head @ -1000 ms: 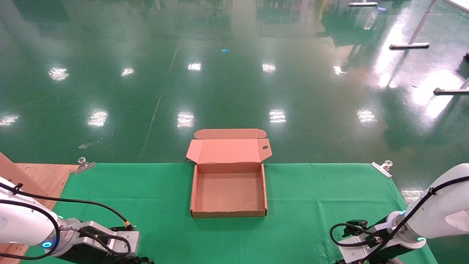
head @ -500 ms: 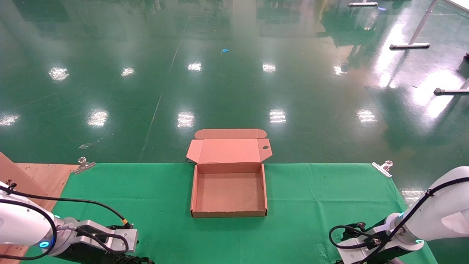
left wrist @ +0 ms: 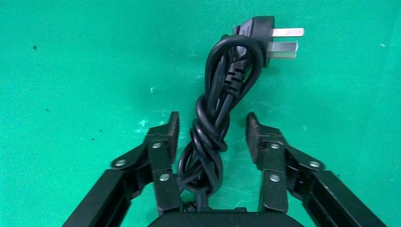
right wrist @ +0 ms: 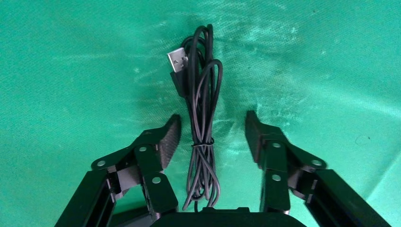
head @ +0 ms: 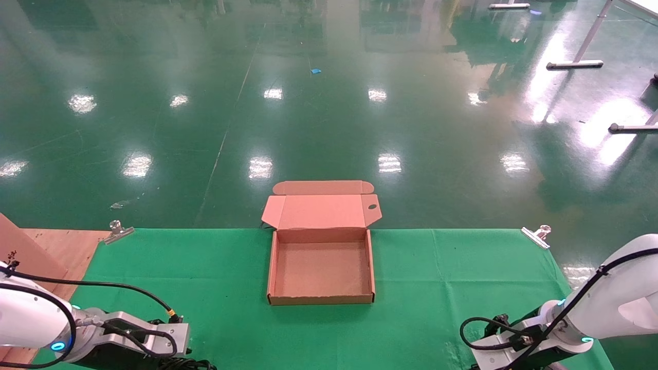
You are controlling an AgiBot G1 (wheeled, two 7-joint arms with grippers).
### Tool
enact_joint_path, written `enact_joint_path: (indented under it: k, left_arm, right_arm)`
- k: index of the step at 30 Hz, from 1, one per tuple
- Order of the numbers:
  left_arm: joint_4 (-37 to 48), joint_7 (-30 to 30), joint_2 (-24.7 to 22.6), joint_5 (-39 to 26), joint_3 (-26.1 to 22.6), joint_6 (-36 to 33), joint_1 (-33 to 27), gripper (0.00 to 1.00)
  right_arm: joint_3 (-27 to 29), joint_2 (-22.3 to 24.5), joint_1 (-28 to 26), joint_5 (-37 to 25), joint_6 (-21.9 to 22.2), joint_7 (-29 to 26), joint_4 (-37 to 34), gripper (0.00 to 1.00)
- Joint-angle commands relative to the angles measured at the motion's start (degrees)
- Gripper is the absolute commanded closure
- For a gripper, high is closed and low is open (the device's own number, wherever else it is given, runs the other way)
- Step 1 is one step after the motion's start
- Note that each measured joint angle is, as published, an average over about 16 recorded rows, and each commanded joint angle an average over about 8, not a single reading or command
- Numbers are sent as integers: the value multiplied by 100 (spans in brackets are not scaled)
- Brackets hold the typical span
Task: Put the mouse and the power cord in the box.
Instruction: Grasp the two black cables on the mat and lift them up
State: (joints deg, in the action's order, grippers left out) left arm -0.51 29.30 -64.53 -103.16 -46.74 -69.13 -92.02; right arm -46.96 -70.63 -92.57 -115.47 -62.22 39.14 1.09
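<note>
Green-clothed worktop on a glossy green floor

A green cloth (head: 437, 288) covers the worktop, pinned by a metal clip (head: 117, 231) at its far left corner and another clip (head: 536, 235) at the far right. Bare wooden board (head: 61, 246) shows beside the cloth's left edge.

The head camera looks down over the green cloth (head: 437, 267); each wrist camera hangs close above that same cloth.

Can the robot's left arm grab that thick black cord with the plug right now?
Probably yes. The left gripper is open, its fingers on either side of the power cord, which lies bundled on the green cloth. Nothing sits between the fingers and the cord.
</note>
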Motion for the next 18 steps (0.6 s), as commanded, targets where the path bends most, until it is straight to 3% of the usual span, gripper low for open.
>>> enact_joint_path:
  k: [1, 18]
  left_arm:
    - [10, 7, 5, 8, 5, 14, 2, 100]
    - [35, 78, 93, 7, 5, -92, -48, 100]
  right_arm:
    - [4, 0, 2, 7, -9, 22, -20, 100]
    - [55, 77, -148, 80, -234, 80, -89, 100]
